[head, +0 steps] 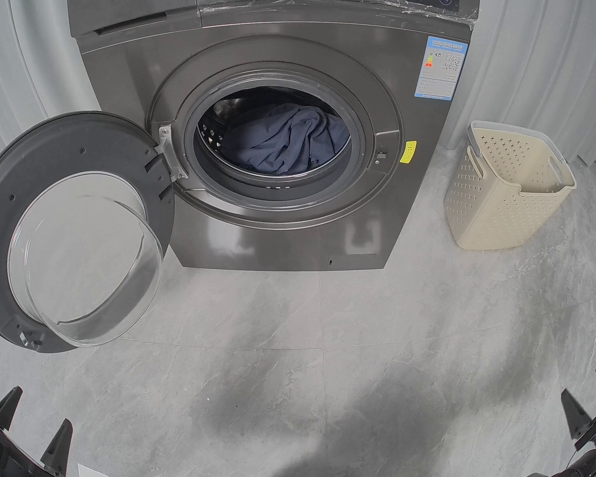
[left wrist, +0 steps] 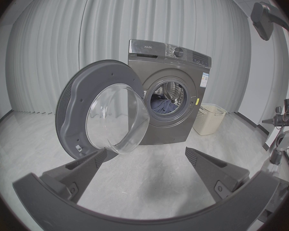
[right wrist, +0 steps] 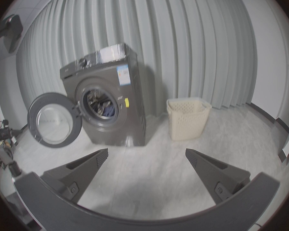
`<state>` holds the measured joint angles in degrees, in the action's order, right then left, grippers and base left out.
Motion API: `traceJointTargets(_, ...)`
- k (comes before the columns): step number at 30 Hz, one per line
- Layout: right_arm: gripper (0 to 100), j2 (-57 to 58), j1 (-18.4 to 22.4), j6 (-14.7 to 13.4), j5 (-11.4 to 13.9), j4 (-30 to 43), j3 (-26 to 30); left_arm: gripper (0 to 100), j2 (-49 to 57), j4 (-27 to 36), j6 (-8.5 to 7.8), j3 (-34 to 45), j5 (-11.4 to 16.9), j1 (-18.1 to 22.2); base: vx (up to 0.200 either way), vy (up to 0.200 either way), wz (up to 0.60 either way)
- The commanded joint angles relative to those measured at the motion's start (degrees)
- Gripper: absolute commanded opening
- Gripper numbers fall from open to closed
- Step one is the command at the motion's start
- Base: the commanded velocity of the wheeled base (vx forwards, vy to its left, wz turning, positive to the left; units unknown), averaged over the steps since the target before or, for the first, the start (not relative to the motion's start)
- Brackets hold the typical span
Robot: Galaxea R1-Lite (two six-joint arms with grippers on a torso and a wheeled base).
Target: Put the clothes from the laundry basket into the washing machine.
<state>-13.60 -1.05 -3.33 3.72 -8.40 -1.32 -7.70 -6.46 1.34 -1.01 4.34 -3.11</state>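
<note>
With the clothes (head: 285, 140) lodged inside the washing machine (head: 278, 233) and the laundry basket (head: 503, 200) beside it seemingly empty, loading is judged done, the left claw (head: 38, 409) and right claw (head: 584, 384) are held released, and only a basket check is called for.

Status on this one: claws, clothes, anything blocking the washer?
Both open, held low: left claw, right claw. In washing machine drum, blue clothes; laundry basket upright beside it. Its door swung wide, off the opening.
</note>
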Motion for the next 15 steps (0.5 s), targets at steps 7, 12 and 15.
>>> traceJointTargets(7, 100, 13.6, 0.8, 4.7, -1.7, 8.3, 1.3, 100, 7.6, 6.8, -1.43, 0.9, -5.4, 3.1, 0.0, 0.0, 0.0)
traceJointTargets(12, 100, 13.6, 0.8, 4.6, -0.8, 8.2, 1.3, 100, 7.6, 6.8, -1.52, 0.8, -5.3, 3.1, 0.0, 0.12, 0.0)
traceJointTargets(15, 100, 13.6, 0.8, 4.6, -0.9, 8.2, 1.3, 100, 7.6, 6.9, -0.73, 0.8, -5.3, 3.0, 0.0, 0.2, 0.0)
